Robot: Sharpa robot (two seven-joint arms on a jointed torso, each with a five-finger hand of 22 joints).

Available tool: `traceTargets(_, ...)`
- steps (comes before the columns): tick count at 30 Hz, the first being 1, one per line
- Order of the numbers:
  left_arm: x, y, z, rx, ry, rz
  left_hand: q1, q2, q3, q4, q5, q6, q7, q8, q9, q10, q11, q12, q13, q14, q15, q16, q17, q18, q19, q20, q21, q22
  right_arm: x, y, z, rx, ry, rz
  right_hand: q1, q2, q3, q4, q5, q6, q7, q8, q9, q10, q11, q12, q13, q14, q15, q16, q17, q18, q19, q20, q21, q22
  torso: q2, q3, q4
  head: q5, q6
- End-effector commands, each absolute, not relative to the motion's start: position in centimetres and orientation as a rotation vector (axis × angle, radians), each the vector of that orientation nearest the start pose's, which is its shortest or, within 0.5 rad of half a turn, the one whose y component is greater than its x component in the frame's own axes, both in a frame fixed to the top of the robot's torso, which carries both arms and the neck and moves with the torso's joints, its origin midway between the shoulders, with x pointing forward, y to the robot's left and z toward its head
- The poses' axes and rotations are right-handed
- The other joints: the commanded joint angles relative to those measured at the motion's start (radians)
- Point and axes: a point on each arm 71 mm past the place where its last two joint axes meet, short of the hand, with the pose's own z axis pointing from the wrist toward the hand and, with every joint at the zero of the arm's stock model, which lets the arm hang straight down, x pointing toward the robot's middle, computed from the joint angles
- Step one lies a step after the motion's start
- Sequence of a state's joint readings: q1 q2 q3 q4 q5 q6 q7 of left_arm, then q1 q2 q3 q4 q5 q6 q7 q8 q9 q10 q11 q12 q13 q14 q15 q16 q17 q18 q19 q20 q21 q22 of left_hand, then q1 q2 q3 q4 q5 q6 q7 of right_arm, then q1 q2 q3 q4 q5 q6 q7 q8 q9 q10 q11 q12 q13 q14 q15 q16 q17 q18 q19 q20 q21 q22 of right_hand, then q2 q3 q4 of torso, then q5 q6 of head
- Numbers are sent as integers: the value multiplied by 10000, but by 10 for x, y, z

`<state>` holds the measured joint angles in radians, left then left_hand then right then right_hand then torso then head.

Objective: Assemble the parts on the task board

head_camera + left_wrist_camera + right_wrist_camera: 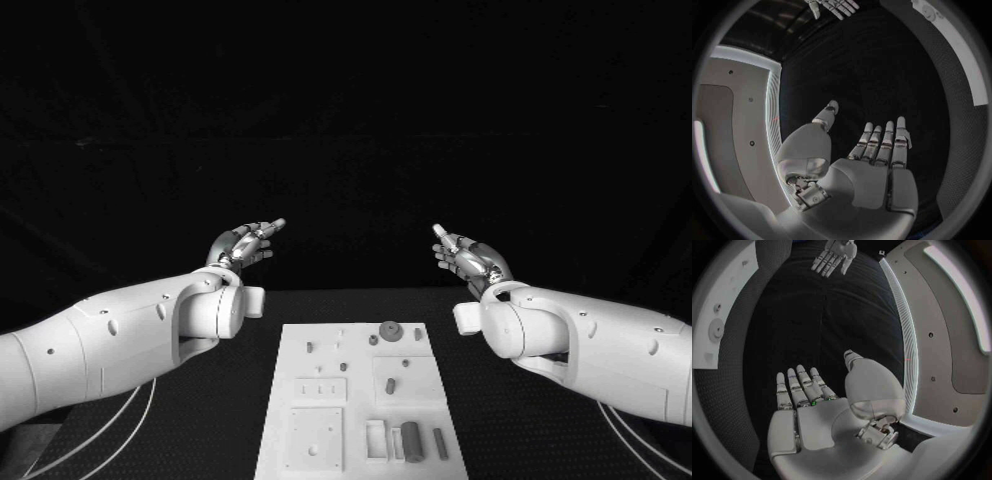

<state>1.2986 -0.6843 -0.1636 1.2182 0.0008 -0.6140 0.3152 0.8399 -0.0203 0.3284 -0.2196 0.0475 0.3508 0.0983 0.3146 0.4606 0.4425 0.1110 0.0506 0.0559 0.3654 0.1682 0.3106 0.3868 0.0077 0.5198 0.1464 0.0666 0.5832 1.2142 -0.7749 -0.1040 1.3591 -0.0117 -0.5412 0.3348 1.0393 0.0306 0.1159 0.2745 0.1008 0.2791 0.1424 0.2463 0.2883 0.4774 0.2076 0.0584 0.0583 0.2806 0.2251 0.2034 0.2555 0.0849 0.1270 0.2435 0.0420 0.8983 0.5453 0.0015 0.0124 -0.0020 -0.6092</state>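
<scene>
My left hand (242, 244) and right hand (469, 257) hang raised beyond the table's far edge, fingers side by side, the left ones partly curled, holding nothing. The task board (361, 400) lies between my arms, grey parts (391, 329) resting on it

A black table (216, 420) fills the lower part of the head view, its top finely textured. Behind it, the whole upper half of the frame is a dark backdrop with faint folds, like hanging cloth. White cables (101, 432) curve across the table at the lower left and lower right.
</scene>
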Motion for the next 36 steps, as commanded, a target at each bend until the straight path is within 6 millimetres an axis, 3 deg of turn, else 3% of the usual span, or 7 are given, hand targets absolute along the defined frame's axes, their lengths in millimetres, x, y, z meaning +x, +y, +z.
traceTargets(1,558,244,-189,-11943,14290,-10644,148,-6,64,-27,39,115,31,86,102,119,28,53,16,102,20,80,76,-77,98,18,60,101,523,-239,-210,11825,15811,12494,708,25,-76,142,54,233,867,177,157,435,112,93,52,321,104,226,191,227,81,185,102,534,0,0,1,0,-1)
traceTargets(13,568,251,-180,-11892,14481,-10398,614,244,265,-384,80,743,622,304,207,1812,330,336,210,1108,423,572,349,-60,756,-245,355,240,539,-258,-199,11530,17153,12221,3119,-197,-816,58,20,1525,1121,988,712,2094,358,383,136,2200,445,1195,832,701,1801,162,405,4193,0,0,1,0,-1)
traceTargets(14,564,249,-183,-11536,15285,-10710,646,263,299,-423,78,802,637,307,194,1904,354,343,211,1222,443,600,351,-59,858,-279,379,240,552,-268,-194,8621,16882,10612,3353,-225,-884,46,19,1616,1111,1016,709,2205,357,393,134,2306,449,1219,828,780,1996,166,400,4157,-10,-31,7,-67,-85)
traceTargets(16,563,249,-183,-11479,15473,-10853,839,268,457,-529,114,1051,752,370,189,2538,553,598,313,1888,503,871,447,50,1198,-317,506,280,555,-269,-193,7698,16933,10171,3956,-323,-975,-70,18,1843,1111,1084,708,2501,361,447,143,2677,497,1343,854,972,2487,176,410,4061,-10,-34,-3,-75,-65)
traceTargets(20,561,250,-183,-11325,15599,-10938,1041,271,717,-636,639,1634,1029,528,186,3427,786,867,398,3007,411,1219,567,477,2048,-392,829,367,558,-270,-191,5876,17045,8985,4714,-637,-1234,-190,23,2748,1041,1449,821,3615,225,857,283,3922,60,1903,1104,1409,3662,169,581,3889,5,-33,-5,-130,-76)
traceTargets(24,558,250,-183,-11206,15636,-11037,1150,197,804,-677,880,1958,1109,543,118,3919,787,944,433,3617,249,1342,657,617,2510,-509,986,417,559,-271,-192,4960,17322,8167,5498,-922,-1390,-248,62,3855,806,1843,1050,5039,-271,1367,608,5066,-395,2360,1476,1769,4875,189,708,3629,51,-18,42,-199,-47)
traceTargets(36,545,249,-180,-10473,16029,-11316,2651,-750,1908,-614,552,2402,1102,402,-117,4555,706,700,363,3987,139,1015,744,478,2781,-630,888,391,560,-265,-193,1390,17971,5923,6758,-1515,-452,100,65,5603,159,2422,1969,7261,-1227,2000,1604,7959,-1831,3832,3080,1769,8340,-791,1635,3331,378,18,252,-372,-35)
